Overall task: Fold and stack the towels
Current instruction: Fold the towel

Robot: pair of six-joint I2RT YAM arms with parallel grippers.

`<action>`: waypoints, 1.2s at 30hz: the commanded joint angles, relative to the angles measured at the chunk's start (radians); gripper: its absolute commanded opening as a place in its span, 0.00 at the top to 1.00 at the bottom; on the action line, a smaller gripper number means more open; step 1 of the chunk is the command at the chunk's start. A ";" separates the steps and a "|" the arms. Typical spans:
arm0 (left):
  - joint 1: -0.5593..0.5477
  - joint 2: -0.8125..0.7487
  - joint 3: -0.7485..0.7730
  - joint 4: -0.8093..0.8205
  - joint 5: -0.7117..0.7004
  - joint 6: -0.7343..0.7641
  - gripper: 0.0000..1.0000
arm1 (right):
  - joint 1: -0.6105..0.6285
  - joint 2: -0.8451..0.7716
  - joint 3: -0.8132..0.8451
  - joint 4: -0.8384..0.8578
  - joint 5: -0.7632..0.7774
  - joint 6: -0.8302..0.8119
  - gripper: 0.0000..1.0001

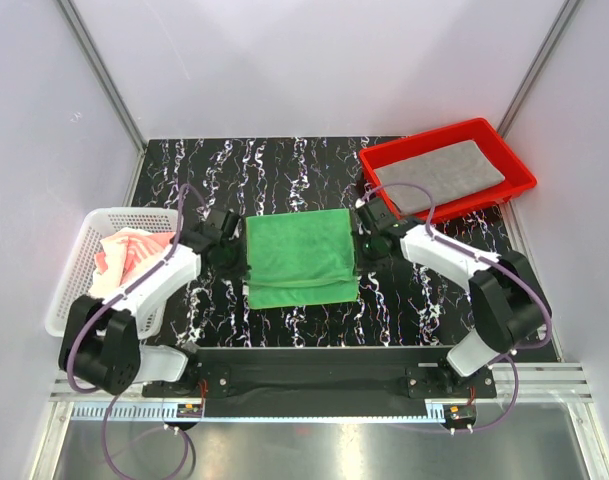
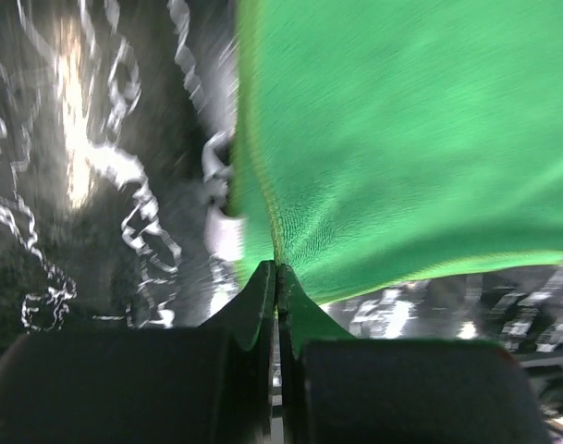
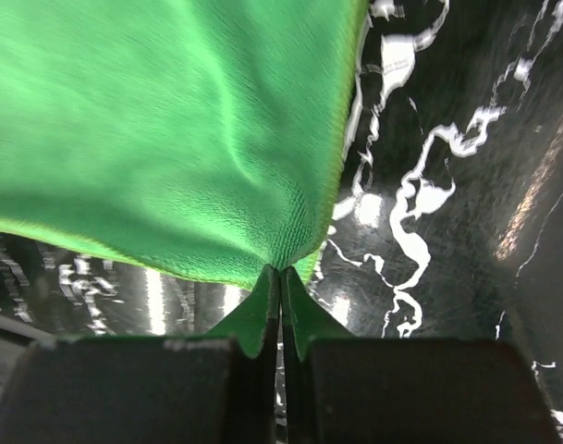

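On the red tray point(image 1: 519, 180) one grey towel point(image 1: 442, 173) lies folded; both grippers point(image 2: 277, 270) point(image 3: 280, 270) pinch the half-folded green towel point(image 1: 300, 255), pink towel point(image 1: 129, 255) waits in basket point(image 1: 69, 290).

Folded towel point(image 1: 300, 258) at table point(image 1: 284, 170) centre; basket point(image 1: 72, 270) holding towels left of it; tray point(image 1: 449, 166) holding a towel behind-right.

— What's on your table point(image 1: 284, 175)?
— Black marble-patterned top. A green towel point(image 1: 300, 256) lies folded in the middle. Left of that towel sits a white basket point(image 1: 72, 262); to the towel's far right, a red tray point(image 1: 452, 166).
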 commanded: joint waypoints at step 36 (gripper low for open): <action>-0.089 -0.021 -0.139 0.098 0.006 -0.046 0.64 | 0.006 -0.140 -0.217 0.143 -0.107 0.147 0.67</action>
